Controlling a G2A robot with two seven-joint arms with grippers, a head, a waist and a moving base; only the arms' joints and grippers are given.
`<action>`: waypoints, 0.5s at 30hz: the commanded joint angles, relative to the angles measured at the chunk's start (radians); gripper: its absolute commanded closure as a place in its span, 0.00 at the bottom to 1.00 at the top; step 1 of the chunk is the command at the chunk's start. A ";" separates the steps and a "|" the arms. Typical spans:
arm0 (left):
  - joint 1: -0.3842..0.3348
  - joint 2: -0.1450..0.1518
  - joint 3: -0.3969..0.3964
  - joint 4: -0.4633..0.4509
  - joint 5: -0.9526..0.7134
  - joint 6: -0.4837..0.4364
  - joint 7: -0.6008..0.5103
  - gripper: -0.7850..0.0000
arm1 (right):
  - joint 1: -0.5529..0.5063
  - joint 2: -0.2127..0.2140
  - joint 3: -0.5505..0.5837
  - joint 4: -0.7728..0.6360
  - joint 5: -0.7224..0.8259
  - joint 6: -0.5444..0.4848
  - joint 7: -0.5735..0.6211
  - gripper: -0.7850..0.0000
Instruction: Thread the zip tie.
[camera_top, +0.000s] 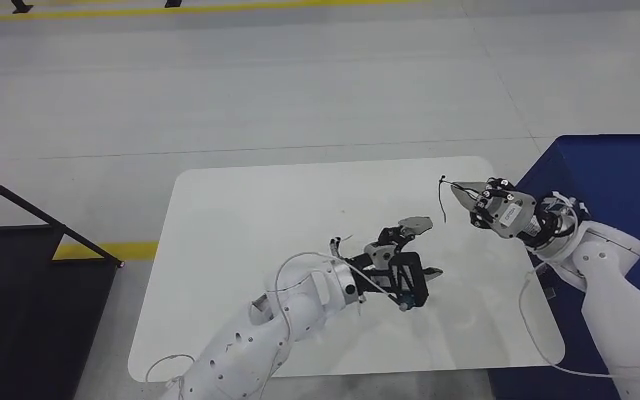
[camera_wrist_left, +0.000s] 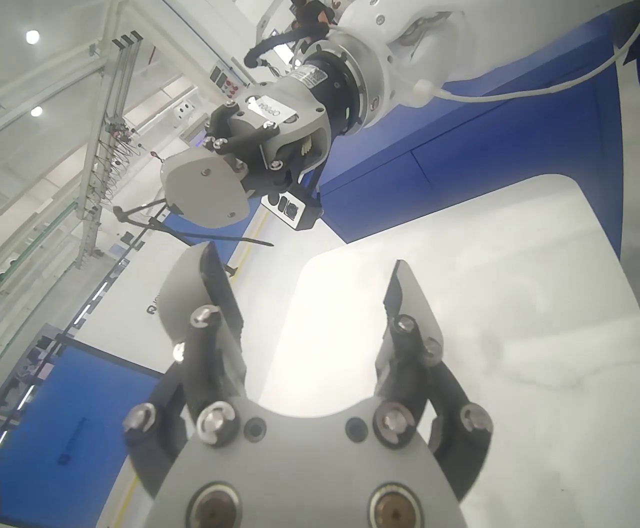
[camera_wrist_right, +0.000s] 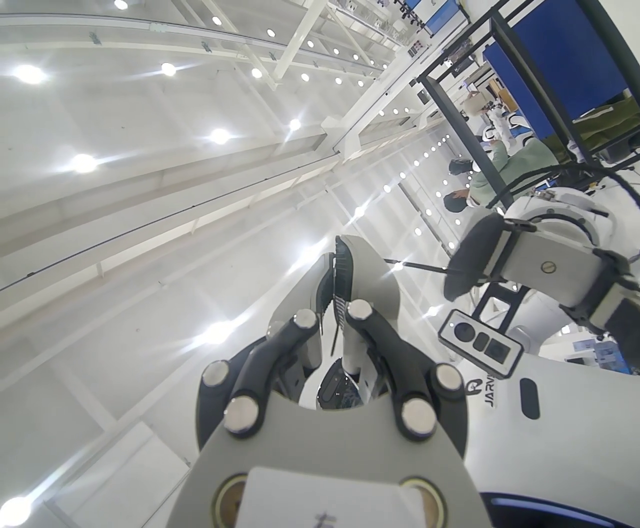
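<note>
The right pincer (camera_top: 450, 194) is shut tight on the thin black zip tie (camera_top: 442, 187), above the white table's (camera_top: 250, 230) far right part. The left pincer (camera_top: 424, 248) gapes wide nearby, its tips just short of the tie.

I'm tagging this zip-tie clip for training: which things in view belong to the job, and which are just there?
Job: zip tie, pinched in the shut right gripper; open left gripper facing it.
Just there: white table, blue partition, black frame, yellow floor line.
</note>
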 joint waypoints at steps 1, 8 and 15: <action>0.002 0.002 -0.019 0.015 -0.057 -0.054 -0.008 0.00 | 0.000 0.000 0.001 0.000 -0.001 0.000 0.000 1.00; 0.012 0.021 -0.221 0.089 -0.691 -0.322 -0.205 0.00 | -0.007 -0.002 -0.005 -0.005 0.009 0.003 -0.010 1.00; 0.016 0.074 -0.422 0.085 -1.126 -0.350 -0.665 0.00 | 0.008 -0.006 -0.014 -0.105 0.045 0.061 -0.033 1.00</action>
